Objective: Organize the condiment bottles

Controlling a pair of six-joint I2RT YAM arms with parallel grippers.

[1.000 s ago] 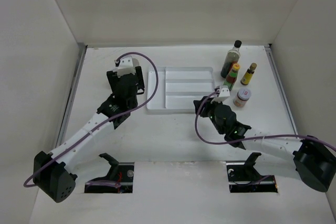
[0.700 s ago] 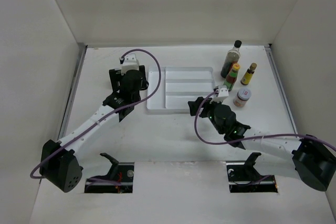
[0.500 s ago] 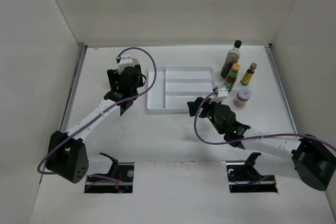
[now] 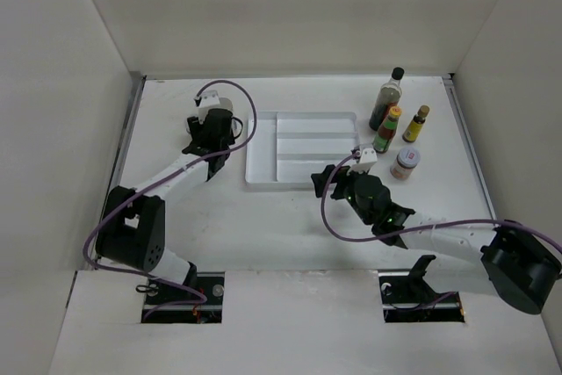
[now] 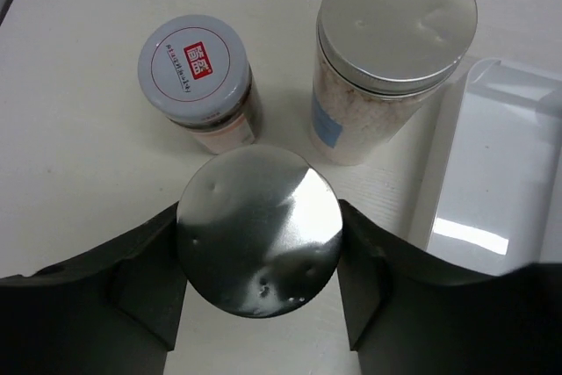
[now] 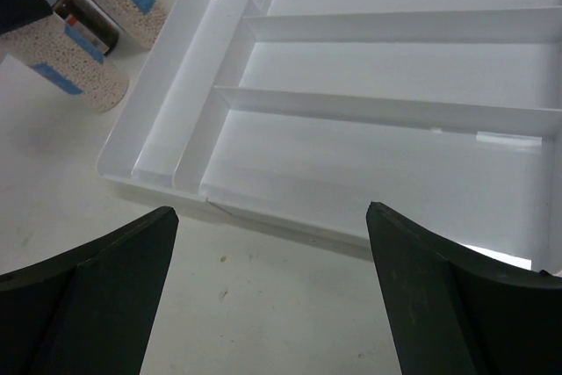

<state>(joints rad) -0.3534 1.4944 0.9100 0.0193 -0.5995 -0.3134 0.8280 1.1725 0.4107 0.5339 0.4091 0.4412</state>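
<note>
Fingers (image 5: 140, 278) of the left gripper (image 5: 259, 217) clamp a silver-lidded jar (image 5: 259, 248) from both sides. Just beyond it stand a red-and-white-lidded jar (image 5: 195, 68) to the left and a taller jar of pale grains (image 5: 395, 24) to the right, beside the white divided tray (image 5: 492, 182). The right gripper (image 6: 270, 212) is spread wide and empty at the tray's near rim, with a tall dark sauce bottle (image 4: 387, 98) and two yellow-capped bottles (image 4: 415, 124) farther off to its right.

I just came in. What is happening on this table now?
The left gripper is shut on a clear jar with a silver lid, left of the white divided plastic tray, next to a red-and-white-lidded jar and another silver-lidded jar. The right gripper hangs open and empty over the tray's near edge. A tall dark bottle stands at the far right. No bottle is in the tray yet.
</note>
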